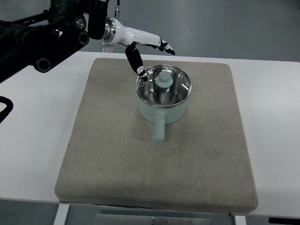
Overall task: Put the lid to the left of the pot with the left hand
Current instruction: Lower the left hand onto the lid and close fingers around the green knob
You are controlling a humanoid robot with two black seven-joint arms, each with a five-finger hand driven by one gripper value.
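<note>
A pale green pot (161, 108) stands on the grey mat (112, 150), its handle pointing toward the near edge. A glass lid (174, 89) with a pale green knob (164, 78) sits on the pot. My left hand (147, 54) hovers behind and above the pot's far left rim, fingers spread and holding nothing. Its thumb (136, 61) points down toward the lid's left edge, close to it; whether it touches I cannot tell. The other fingers (164, 45) stretch out to the right, apart from the lid.
The mat lies on a white table (33, 140). My black left arm (42, 37) fills the upper left corner. A dark cable loop (4, 108) shows at the left edge. Bare mat extends left of the pot.
</note>
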